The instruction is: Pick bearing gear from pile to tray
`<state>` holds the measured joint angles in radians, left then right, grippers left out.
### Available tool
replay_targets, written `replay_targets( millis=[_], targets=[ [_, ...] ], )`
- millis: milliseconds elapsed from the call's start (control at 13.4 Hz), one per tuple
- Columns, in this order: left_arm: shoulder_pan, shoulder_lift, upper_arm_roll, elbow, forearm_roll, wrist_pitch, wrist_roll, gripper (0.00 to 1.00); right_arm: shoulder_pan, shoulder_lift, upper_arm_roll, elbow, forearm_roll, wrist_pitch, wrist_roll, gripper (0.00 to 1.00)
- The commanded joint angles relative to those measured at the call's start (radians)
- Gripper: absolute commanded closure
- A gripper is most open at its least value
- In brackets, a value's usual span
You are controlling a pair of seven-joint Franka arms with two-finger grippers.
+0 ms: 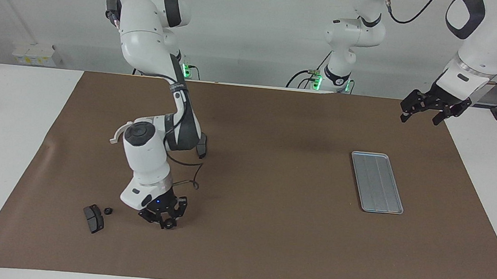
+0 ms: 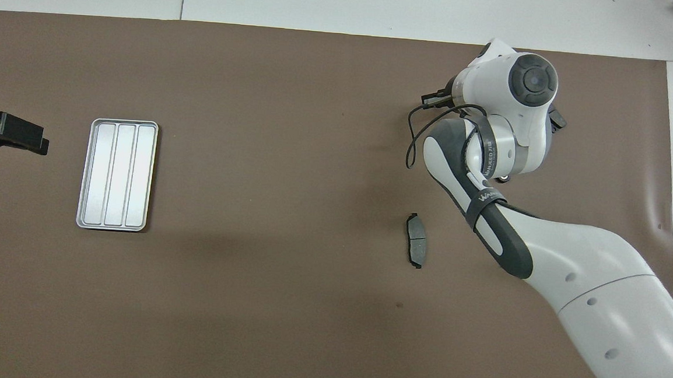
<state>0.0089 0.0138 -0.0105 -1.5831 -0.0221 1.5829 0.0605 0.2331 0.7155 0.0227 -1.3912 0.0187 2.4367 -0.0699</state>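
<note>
Between tray point(image 1: 377, 182) and right tool point(image 1: 163, 219): wide bare brown mat point(image 1: 267, 232), no obstacles. Tray flat, silver-grey metal, ridged, rounded corners, toward left arm's end of counter point(image 1: 15, 103). Right tool pinching small black round ring point(image 1: 169, 224), low over mat, well apart from tray. Loose ring point(image 1: 108, 210) + dark curved pad point(image 1: 93, 218) lie beside it. Left tool point(image 1: 426, 112) spread, waiting over the mat edge near tray.

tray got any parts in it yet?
No, the tray shows only its bare ridged floor in the overhead view, with nothing lying in it.
</note>
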Motion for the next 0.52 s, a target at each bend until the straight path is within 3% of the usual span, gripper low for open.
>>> replay_targets(
  millis=[0, 223, 447],
  targets=[
    [0.009, -0.026, -0.003, -0.028, -0.004, -0.001, 0.01, 0.0, 0.089, -0.028, 0.0, -0.003, -0.005, -0.018, 0.062, 0.77],
    [0.009, -0.026, -0.003, -0.028, -0.004, -0.001, 0.01, 0.0, 0.207, -0.03, -0.004, -0.003, -0.008, -0.01, 0.18, 0.77],
    [0.009, -0.026, -0.005, -0.028, -0.004, 0.0, 0.009, 0.0, 0.296, -0.045, -0.003, -0.015, -0.025, -0.01, 0.183, 0.77]
  ],
)
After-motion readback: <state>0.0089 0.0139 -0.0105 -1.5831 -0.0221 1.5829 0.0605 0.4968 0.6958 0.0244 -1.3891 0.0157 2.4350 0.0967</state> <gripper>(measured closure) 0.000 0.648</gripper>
